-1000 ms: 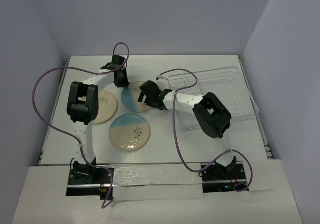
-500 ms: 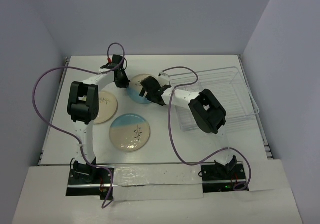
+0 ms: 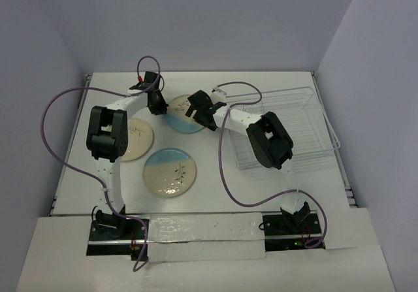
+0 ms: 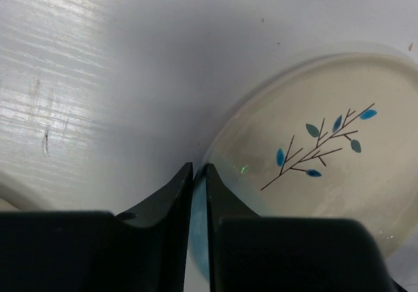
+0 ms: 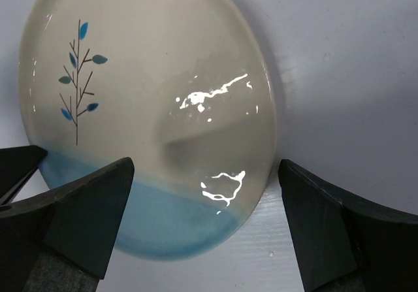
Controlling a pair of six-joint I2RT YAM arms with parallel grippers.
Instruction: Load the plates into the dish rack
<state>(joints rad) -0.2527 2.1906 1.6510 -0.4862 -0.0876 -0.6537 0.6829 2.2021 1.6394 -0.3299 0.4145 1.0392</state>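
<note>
A half blue, half cream plate (image 3: 180, 117) lies at the back middle of the table. My left gripper (image 3: 157, 104) is shut on its left rim; in the left wrist view the fingers (image 4: 176, 194) pinch the blue edge of the plate (image 4: 326, 142). My right gripper (image 3: 198, 107) is open at the plate's right side. In the right wrist view its jaws stand wide apart, with the tilted plate (image 5: 150, 109) between and beyond them, untouched. An all-cream plate (image 3: 134, 139) and a second blue and cream plate (image 3: 171, 172) lie flat on the table. The dish rack (image 3: 287, 125) stands at the right.
Purple cables loop over the table on the left and across the middle. The white table ends at walls behind and on both sides. The right arm's elbow (image 3: 271, 138) hangs over the rack's near left corner.
The held plate has shifted towards the back while my left gripper has stayed in place. My right gripper has moved back and to the plate's right edge, and the right elbow has swung left.
</note>
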